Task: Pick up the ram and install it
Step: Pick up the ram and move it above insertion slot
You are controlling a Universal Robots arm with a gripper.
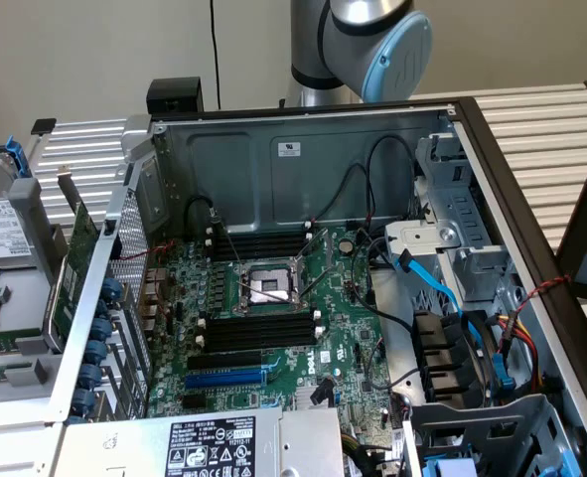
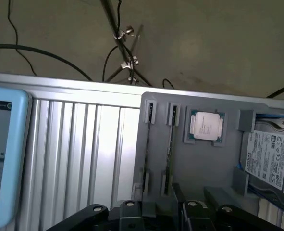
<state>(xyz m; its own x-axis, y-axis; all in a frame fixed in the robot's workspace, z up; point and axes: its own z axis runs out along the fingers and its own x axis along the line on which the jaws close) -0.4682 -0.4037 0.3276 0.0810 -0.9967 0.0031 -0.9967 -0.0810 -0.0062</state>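
Observation:
The ram (image 2: pixel 170 144) stands on edge as a thin dark strip between two clips of the grey parts tray (image 2: pixel 214 168). My gripper (image 2: pixel 158 214) hangs over the tray's near side, apart from the stick, its black linkages spread and the jaws open with nothing between them. A second pair of clips (image 2: pixel 148 144) beside the ram holds another thin stick. In the exterior view the open computer case (image 1: pixel 303 149) shows the green motherboard (image 1: pixel 343 328) with long black memory slots (image 1: pixel 258 330) on both sides of the processor socket (image 1: pixel 269 285); no stick sits in them.
On the tray lie a loose processor (image 2: pixel 205 126) and a hard drive (image 2: pixel 271 156). A light blue screen edge (image 2: pixel 2 154) borders the ribbed table (image 2: pixel 79 149). An upright green expansion card (image 1: pixel 74 268) stands left of the case. Blue and black cables (image 1: pixel 442 298) crowd the case's right side.

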